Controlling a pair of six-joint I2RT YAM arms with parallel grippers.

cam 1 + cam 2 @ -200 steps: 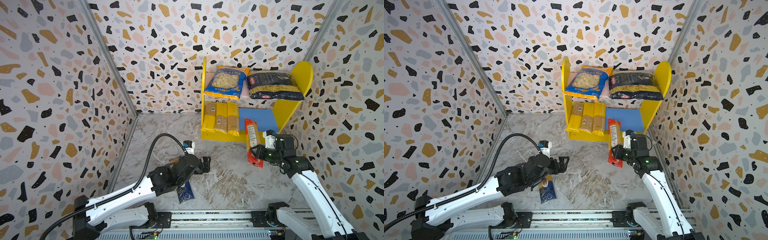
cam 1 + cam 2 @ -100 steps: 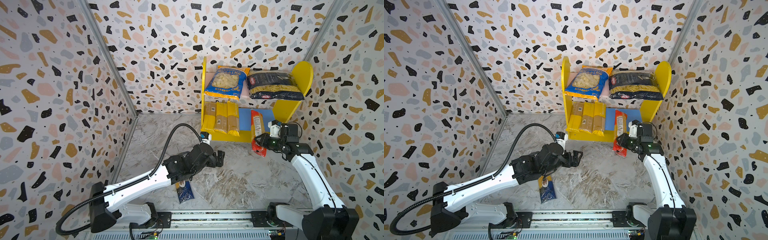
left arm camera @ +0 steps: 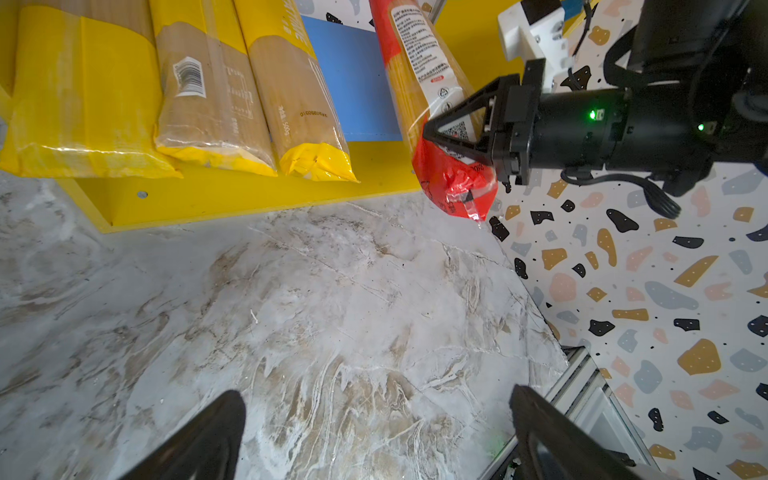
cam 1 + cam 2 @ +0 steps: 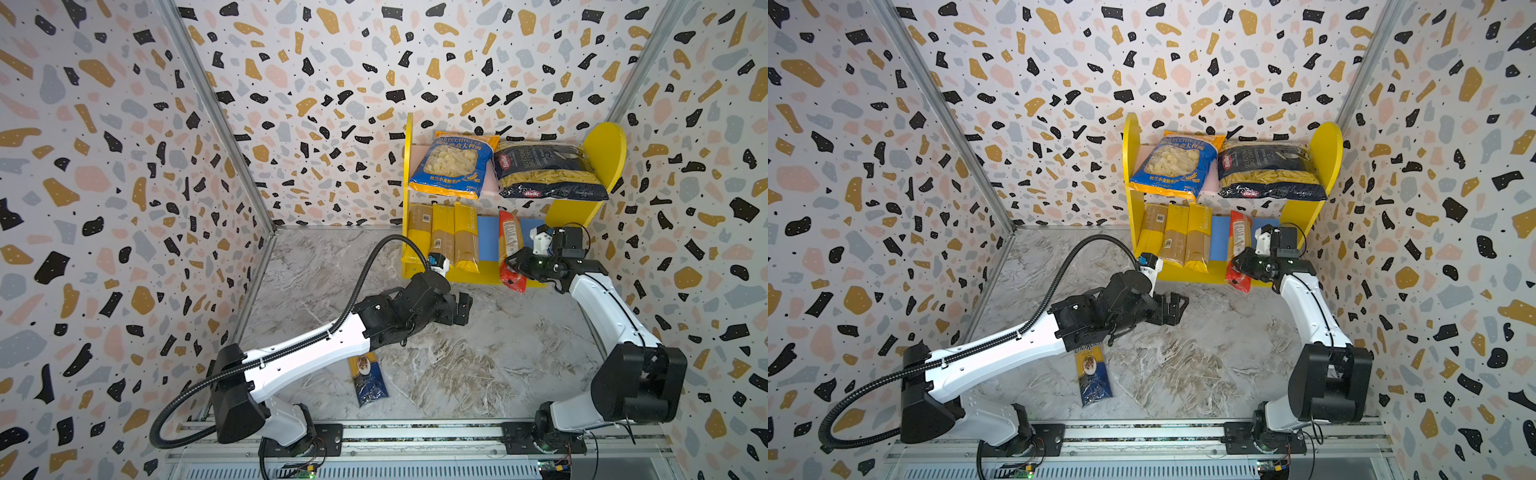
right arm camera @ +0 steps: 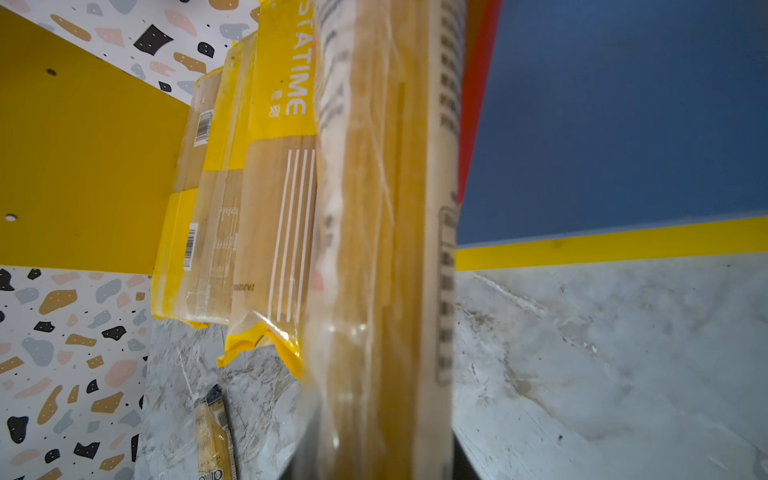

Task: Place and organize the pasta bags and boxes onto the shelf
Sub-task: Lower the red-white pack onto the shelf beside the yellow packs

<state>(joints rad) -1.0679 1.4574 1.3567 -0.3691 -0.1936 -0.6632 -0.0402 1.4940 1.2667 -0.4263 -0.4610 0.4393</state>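
1. Terrazzo-print walls box in a marbled tabletop point(image 4: 457, 365). The shelf point(image 4: 449, 277) stands at the far right, its upper board carrying the orecchiette bag point(image 4: 453, 164) and the Barilla penne bag point(image 4: 548, 172).
2. The right gripper point(image 4: 514, 262) is clamped on the near end of the slim red spaghetti pack point(image 4: 509, 232). The pack's far end lies over the blue lower board point(image 4: 487, 239), and its red tail overhangs the yellow base.
3. To seat it well, I judge it should slide farther in, parallel to the three yellow spaghetti packs point(image 4: 442, 237) on its left. Bare blue shows between them, and closing that gap would save room on the right.
4. It likely needs to be lowered flat before release, because an overhanging tail could tip the pack off.
5. The left gripper point(image 4: 462, 308) hovers empty just near of the shelf front, its jaws spread wide.
6. The blue-ended pack point(image 4: 369, 380) lies on the near tabletop, partly under the left arm, and is not yet shelved.
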